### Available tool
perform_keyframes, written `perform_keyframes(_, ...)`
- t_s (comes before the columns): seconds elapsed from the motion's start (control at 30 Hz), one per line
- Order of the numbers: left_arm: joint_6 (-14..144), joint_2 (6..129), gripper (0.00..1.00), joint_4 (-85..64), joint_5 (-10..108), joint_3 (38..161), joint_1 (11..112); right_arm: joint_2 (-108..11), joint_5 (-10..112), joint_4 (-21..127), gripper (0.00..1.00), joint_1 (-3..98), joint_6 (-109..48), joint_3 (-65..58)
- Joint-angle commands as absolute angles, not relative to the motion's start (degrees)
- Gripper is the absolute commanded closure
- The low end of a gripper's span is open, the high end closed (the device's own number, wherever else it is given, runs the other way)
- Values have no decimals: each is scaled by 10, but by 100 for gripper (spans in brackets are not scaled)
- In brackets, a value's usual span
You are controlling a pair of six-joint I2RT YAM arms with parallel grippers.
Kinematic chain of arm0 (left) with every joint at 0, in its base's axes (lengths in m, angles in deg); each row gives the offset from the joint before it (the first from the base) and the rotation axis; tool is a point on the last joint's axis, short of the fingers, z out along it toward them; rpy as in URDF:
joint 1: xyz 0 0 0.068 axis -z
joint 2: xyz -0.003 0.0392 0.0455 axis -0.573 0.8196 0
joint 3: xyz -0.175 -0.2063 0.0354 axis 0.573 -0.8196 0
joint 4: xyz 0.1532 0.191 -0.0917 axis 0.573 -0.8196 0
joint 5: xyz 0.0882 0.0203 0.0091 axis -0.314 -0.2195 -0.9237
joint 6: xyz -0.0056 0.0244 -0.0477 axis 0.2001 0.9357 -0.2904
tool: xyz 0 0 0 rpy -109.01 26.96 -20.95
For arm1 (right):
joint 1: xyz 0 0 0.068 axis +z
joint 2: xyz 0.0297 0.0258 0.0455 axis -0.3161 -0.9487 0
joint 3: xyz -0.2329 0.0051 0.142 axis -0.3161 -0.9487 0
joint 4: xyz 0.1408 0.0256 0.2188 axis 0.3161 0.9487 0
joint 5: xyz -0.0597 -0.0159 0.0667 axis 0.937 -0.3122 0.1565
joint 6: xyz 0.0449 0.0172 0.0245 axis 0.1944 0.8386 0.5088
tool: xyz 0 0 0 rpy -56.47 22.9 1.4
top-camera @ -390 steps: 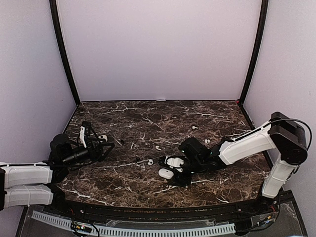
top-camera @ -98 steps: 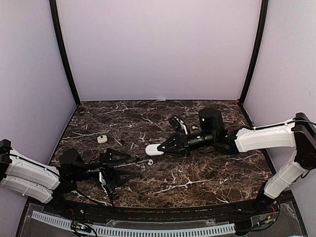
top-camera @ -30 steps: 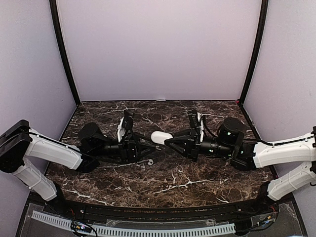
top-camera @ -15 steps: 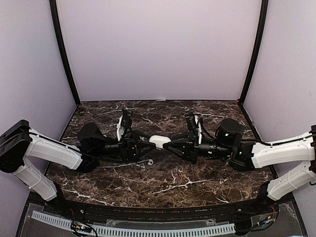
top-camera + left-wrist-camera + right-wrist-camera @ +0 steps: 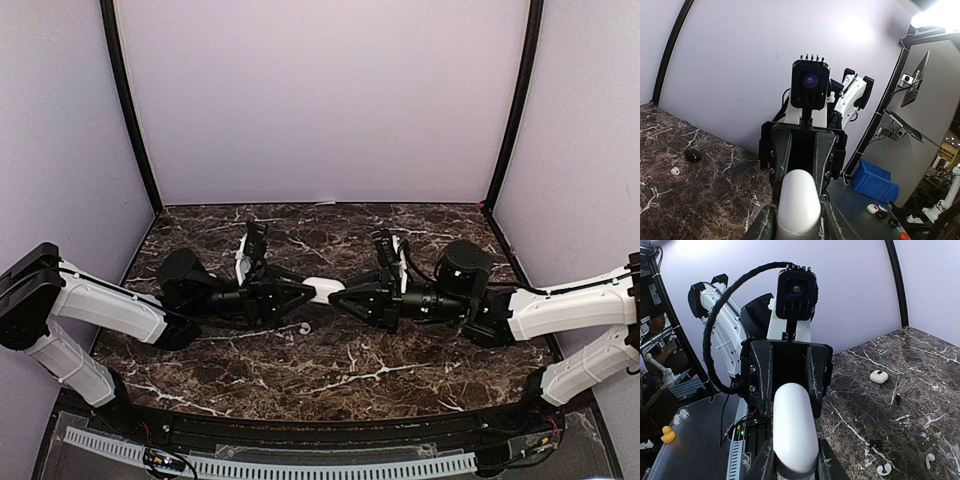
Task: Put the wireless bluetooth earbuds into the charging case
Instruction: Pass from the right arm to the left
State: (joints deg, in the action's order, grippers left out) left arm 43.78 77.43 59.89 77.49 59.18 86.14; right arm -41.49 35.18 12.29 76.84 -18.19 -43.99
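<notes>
Overhead, the left jaws and right jaws face each other tip to tip over the middle of the table (image 5: 400, 370), the right clamped on the white charging case (image 5: 320, 288), the left part open around its end; one earbud (image 5: 304, 326) lies on the marble just beside them. Left wrist: the case (image 5: 799, 207) sits between that arm's part-open jaws. Right wrist: the case (image 5: 794, 435) is gripped, with two earbuds (image 5: 884, 469) (image 5: 929, 459) lying on the table at lower right.
</notes>
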Motion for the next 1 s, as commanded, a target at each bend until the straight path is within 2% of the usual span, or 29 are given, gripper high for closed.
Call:
perform_keyframes(0.0,446,764,67,625,777,584,864,-415,349,97,89,774,-179,-420)
perform_keyframes(0.2,448,765,70,621,775,584,864,-416,348,97,89,774,-179,-420)
perform_keyframes(0.23,448,765,68,621,775,583,864,-416,348,97,89,774,-179,-420)
perform_keyframes(0.3,449,765,57,625,778,581,864,-416,348,97,89,774,-179,-420)
perform_keyframes(0.4,450,767,52,639,779,575,864,-417,346,96,89,774,-178,-419)
perform_keyframes(0.47,450,768,55,638,780,576,864,-417,346,96,88,774,-178,-418)
perform_keyframes(0.6,452,773,72,630,785,584,864,-419,343,96,88,774,-178,-416)
perform_keyframes(0.77,453,774,76,626,786,585,864,-419,343,97,88,774,-178,-416)
perform_keyframes(0.9,451,776,51,619,793,587,864,-417,346,93,88,774,-176,-419)
perform_keyframes(0.97,449,780,46,619,799,588,864,-416,346,89,88,774,-174,-420)
